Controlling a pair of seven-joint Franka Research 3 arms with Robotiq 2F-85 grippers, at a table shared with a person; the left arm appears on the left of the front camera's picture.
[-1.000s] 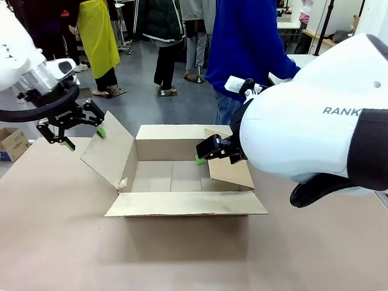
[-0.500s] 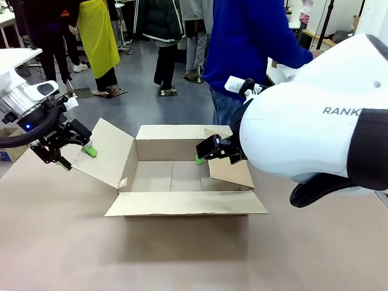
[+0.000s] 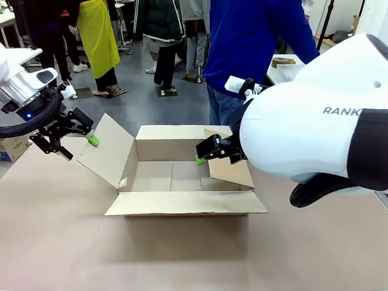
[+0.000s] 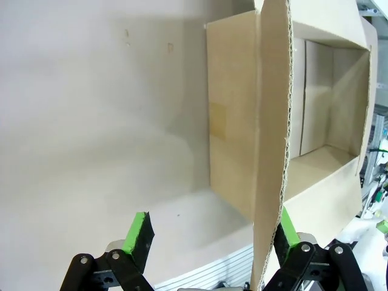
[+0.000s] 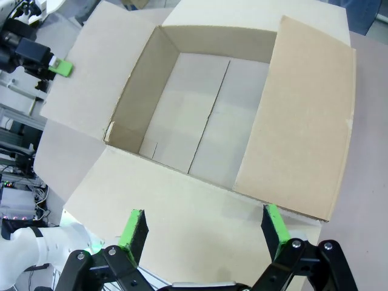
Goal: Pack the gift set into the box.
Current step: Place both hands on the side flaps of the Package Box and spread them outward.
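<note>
Cardboard box (image 3: 182,150) sits open mid-table (image 3: 73,242), flaps spread. My left gripper (image 3: 77,147): fingers apart, straddling the left flap (image 3: 106,151) edge. My right gripper (image 5: 203,218): fingers wide apart, above the box.

The left arm (image 3: 21,85) comes in from the left edge of the front view, wrist tilted down and inward. The left gripper (image 3: 77,147) hangs low, its 2 green-tipped fingers (image 4: 138,231) spread well apart. The right arm (image 3: 315,115) looms large near the camera and reaches toward the middle. The right gripper (image 3: 204,156) angles down and leftward, its 2 green pads (image 5: 134,225) likewise held wide apart.
</note>
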